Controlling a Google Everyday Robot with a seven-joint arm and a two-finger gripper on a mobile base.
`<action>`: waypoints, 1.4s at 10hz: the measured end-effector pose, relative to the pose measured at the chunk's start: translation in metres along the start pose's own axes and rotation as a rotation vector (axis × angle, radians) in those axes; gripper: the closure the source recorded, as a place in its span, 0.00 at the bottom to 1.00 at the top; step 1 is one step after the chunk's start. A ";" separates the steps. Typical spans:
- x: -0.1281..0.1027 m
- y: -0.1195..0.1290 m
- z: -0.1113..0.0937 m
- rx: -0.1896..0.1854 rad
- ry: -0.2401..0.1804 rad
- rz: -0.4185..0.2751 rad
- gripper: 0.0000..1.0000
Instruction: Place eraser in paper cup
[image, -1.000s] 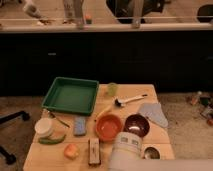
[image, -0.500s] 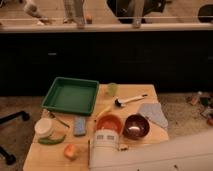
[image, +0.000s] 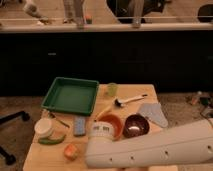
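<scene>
**A:** What takes up the most room?

**B:** The wooden desk (image: 150, 95). Next is the white arm (image: 160, 145), which comes in from the right edge and lies across the desk's front as far as the front middle.

**A:** And after that?

**B:** A green tray (image: 71, 95) sits at the back left. An orange bowl (image: 114, 124) and a dark bowl (image: 136, 125) stand side by side in the middle, and the arm's tip partly hides the orange one. A grey cloth (image: 154, 114) lies just right of the dark bowl.

**A:** Where is the pincer?

**B:** The pincer (image: 99, 145) is at the arm's left end, over the desk's front and just in front of the orange bowl. It is released, and I see nothing in it.

**A:** And the paper cup?

**B:** The paper cup (image: 44, 127) is white and round. It stands upright near the left edge, in front of the tray and apart from the pincer. A light-blue sponge (image: 80, 126) lies between it and the orange bowl.

**A:** The eraser?

**B:** I cannot see it. The arm's tip covers the front middle of the desk.
</scene>
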 end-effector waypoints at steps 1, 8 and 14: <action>0.002 -0.004 0.003 0.027 -0.011 0.036 0.20; 0.007 -0.016 0.012 0.090 -0.029 0.119 0.20; 0.017 -0.051 0.026 0.006 -0.028 0.086 0.20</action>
